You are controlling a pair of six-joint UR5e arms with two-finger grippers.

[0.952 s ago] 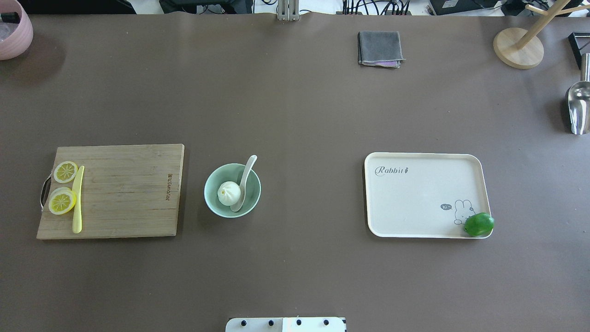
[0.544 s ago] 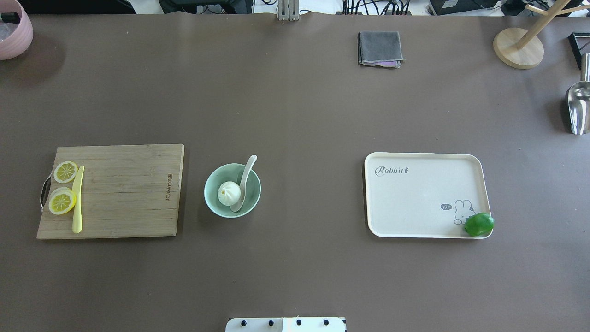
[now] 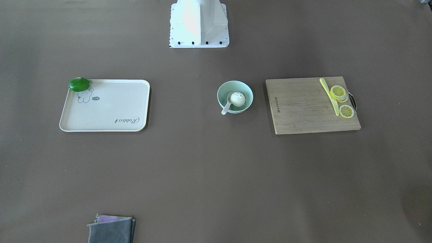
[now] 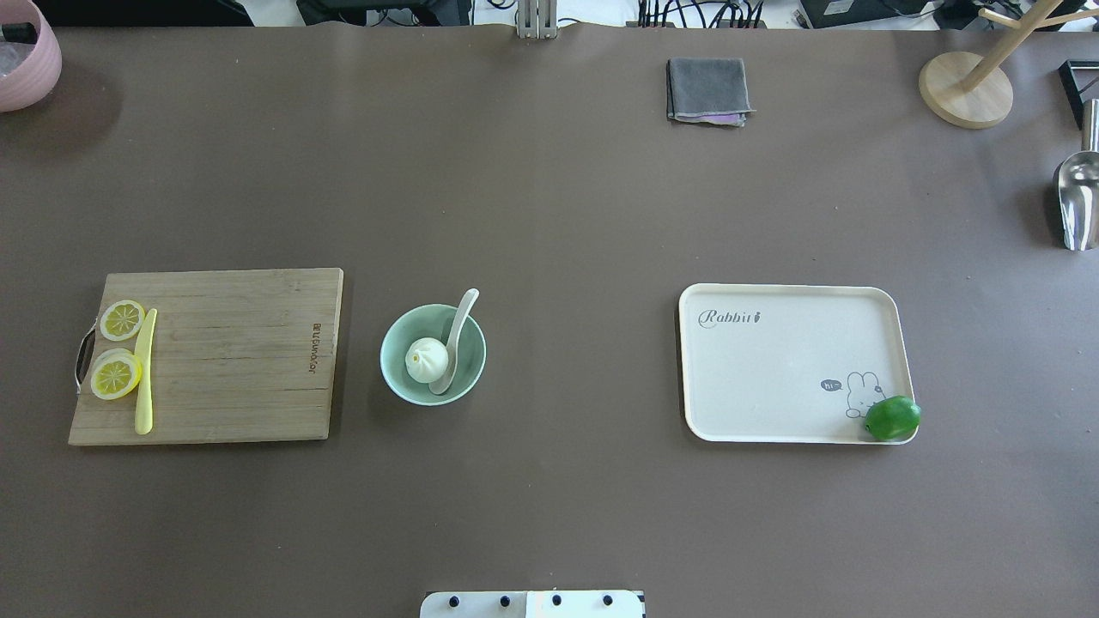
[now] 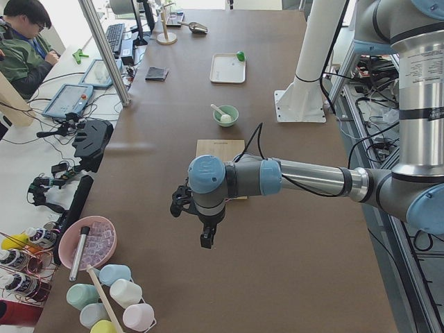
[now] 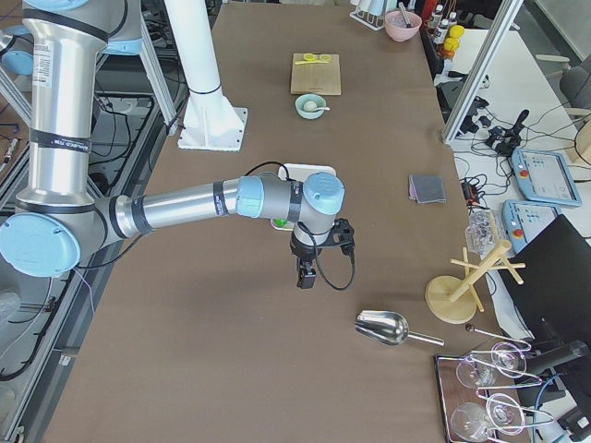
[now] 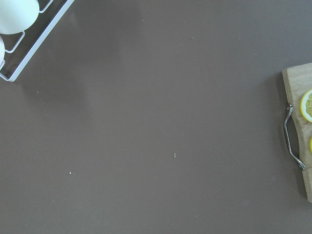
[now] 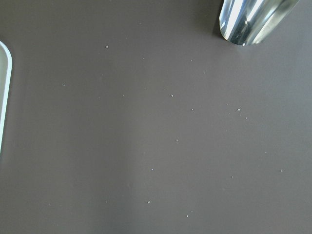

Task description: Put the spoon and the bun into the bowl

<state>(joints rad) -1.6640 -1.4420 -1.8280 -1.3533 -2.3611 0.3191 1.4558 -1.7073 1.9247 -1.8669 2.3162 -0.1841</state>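
Note:
The pale mint-green bowl (image 4: 391, 371) stands on the brown table, left of centre in the overhead view. The white bun (image 4: 425, 360) lies inside it. The white spoon (image 4: 455, 337) rests with its scoop in the bowl beside the bun, its handle leaning over the far rim. The front-facing view shows the same bowl (image 3: 248, 93), bun (image 3: 238, 99) and spoon (image 3: 225, 108). My left gripper (image 5: 206, 239) shows only in the exterior left view, my right gripper (image 6: 303, 275) only in the exterior right view. Both hang over bare table far from the bowl. I cannot tell whether they are open or shut.
A wooden cutting board (image 4: 232, 356) with lemon slices (image 4: 116, 375) and a yellow knife (image 4: 144, 369) lies left of the bowl. A cream tray (image 4: 773, 369) holds a green lime (image 4: 892, 418) at the right. A grey cloth (image 4: 707, 89), a metal scoop (image 4: 1077, 202), a wooden stand (image 4: 965, 89) and a pink bowl (image 4: 26, 60) sit at the edges.

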